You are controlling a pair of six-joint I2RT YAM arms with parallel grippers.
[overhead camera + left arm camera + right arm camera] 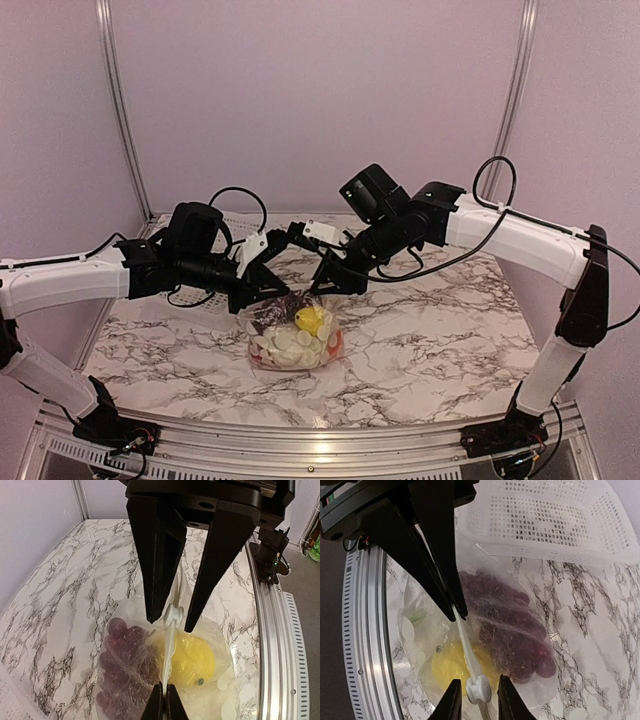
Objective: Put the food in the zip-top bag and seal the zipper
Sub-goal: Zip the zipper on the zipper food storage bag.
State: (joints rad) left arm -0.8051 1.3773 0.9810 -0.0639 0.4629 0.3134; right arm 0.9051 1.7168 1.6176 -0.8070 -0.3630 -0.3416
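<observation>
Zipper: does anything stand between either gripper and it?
Nothing visible does. The left gripper is closed around the zipper; the right gripper is closing on the same zipper at its white slider.

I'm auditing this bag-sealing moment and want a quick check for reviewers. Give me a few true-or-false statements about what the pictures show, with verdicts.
1. The grapes are inside the clear bag. True.
2. The yellow fruit lies in the white basket. False: it is inside the bag, next to the grapes.
3. The white slider sits between the fingers of the right gripper. True.
4. The right gripper hangs well clear of the bag. False: its jaws are closing on the zipper strip at the bag's mouth.
</observation>
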